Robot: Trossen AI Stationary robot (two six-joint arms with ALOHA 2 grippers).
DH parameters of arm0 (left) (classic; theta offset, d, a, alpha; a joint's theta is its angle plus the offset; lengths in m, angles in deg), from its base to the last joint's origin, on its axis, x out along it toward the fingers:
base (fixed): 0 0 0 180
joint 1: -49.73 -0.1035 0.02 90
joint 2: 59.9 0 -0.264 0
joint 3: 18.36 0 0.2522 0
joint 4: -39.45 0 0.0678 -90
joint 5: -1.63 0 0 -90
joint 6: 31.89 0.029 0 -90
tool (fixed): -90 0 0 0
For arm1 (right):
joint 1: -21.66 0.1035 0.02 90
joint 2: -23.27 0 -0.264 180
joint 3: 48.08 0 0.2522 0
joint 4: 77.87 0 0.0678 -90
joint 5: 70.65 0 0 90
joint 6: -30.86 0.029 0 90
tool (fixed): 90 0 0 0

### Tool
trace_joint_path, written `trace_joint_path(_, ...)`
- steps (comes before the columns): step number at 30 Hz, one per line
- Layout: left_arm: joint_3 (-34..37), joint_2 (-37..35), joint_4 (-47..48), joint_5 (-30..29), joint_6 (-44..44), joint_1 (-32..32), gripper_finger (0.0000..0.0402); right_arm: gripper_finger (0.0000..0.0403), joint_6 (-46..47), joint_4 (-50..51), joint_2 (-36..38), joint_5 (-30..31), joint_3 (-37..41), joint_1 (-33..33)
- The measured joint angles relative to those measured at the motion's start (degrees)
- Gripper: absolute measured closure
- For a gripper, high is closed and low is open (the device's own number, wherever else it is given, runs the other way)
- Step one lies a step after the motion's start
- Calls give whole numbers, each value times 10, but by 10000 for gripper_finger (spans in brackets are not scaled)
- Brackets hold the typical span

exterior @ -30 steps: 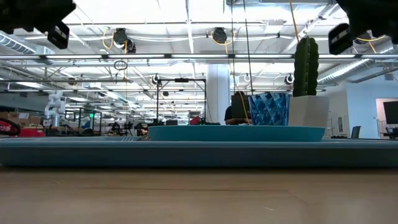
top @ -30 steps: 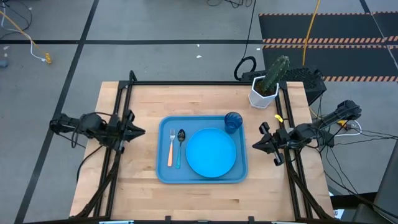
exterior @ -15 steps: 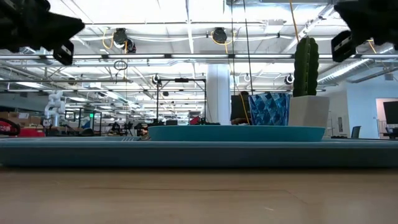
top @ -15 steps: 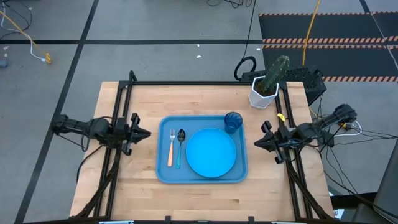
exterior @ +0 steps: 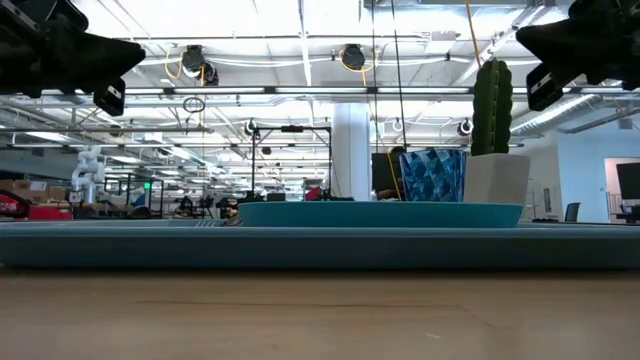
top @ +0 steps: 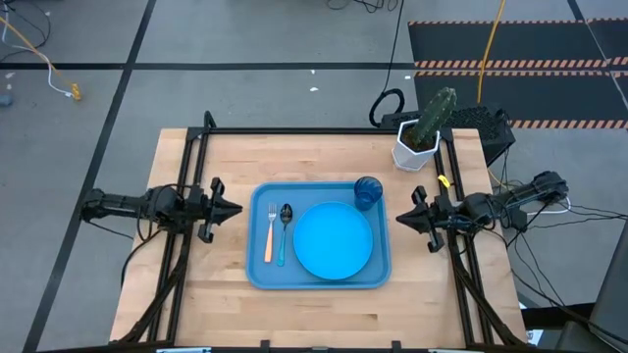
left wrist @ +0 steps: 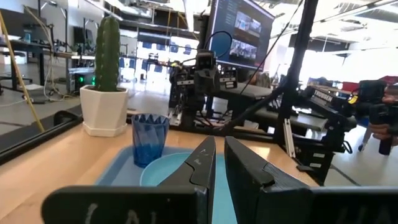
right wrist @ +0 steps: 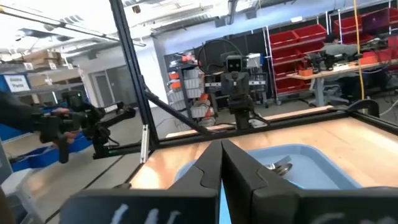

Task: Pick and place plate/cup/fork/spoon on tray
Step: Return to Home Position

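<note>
Blue tray (top: pixel 257 275) mid-desk carries the plate (top: pixel 334 240), the cup (top: pixel 368 191) in its far right corner, fork (top: pixel 269 235) and spoon (top: pixel 284 230) along its left edge. Off the tray's short edges hang the left gripper (top: pixel 232 208) and the right gripper (top: pixel 398 220) — both pinched narrow, holding nothing.

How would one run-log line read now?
sky-blue round plate, dark-blue cup, orange-handled fork, blue-handled spoon: on rectangular blue tray; left fingers: shut; right fingers: shut
</note>
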Motion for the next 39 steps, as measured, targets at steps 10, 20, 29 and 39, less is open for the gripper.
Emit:
trace_joint_path(10,0,0,6,23,-1,-29,364,403,-2,8,0,-30,0,-35)
trace_joint_path(20,0,0,37,19,-4,-39,364,403,-13,9,0,-29,1,-47)
trace_joint_path(29,0,0,59,34,17,-37,364,403,-4,30,0,-44,1,-46)
trace_joint_path(39,0,0,47,33,48,-37,364,403,-66,-15,0,-60,1,-46)
